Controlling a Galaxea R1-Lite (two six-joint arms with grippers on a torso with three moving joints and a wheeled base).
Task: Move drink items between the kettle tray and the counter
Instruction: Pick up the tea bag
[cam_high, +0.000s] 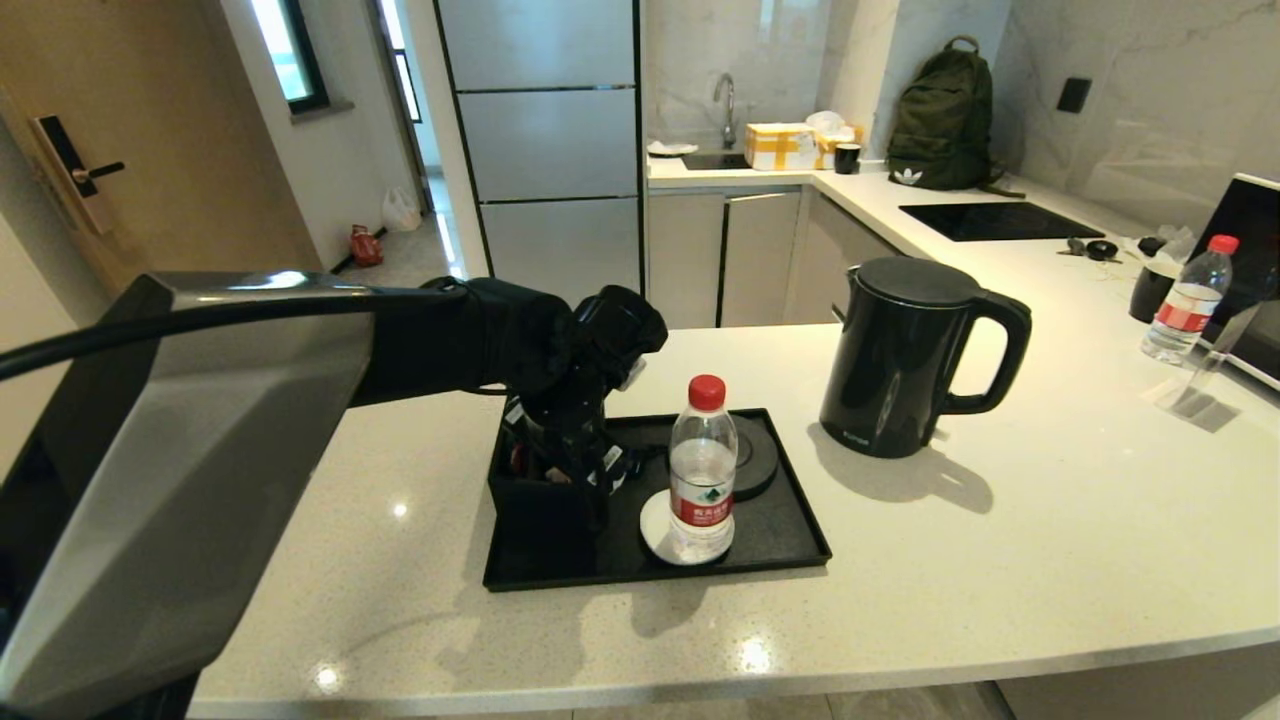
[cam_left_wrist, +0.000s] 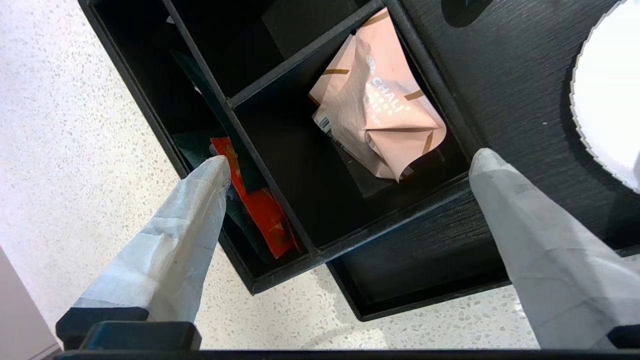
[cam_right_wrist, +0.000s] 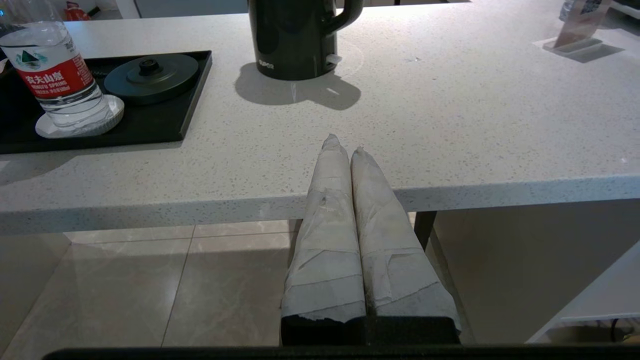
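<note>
Wide-spread left gripper fingers hover over a crumpled pale pink sachet with gold stripes.

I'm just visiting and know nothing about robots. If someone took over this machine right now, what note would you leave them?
Left gripper: open, empty, poised over the compartment box on the tray, above the pink sachet.
Right gripper: shut, empty, parked at the counter edge.
Kettle: stands on the counter, off its round base.
Water bottle: on a white coaster on the tray.
Done: kettle appears moved out.
Left: probably grasp the sachet and set it on the counter.
</note>
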